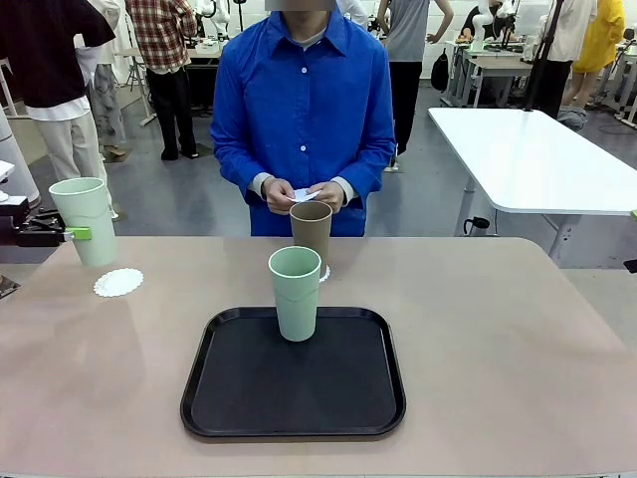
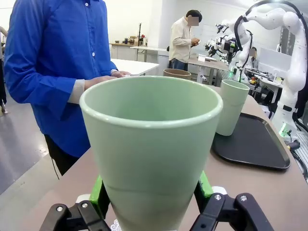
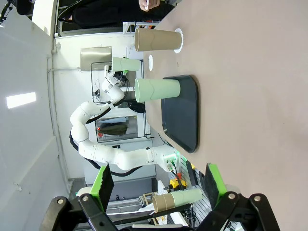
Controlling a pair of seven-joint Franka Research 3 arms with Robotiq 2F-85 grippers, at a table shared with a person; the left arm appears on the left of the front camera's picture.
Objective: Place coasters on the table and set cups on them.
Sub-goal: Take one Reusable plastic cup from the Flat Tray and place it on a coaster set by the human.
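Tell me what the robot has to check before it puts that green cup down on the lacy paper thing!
1. Left gripper shut on mint green cup, cup upright: ok.
2. Paper doily by the cup has nothing on it: ok.
3. Cup centred over that doily: not yet.
4. Person's hands away from it, holding another doily: ok.
5. Right gripper open, holding nothing: ok.
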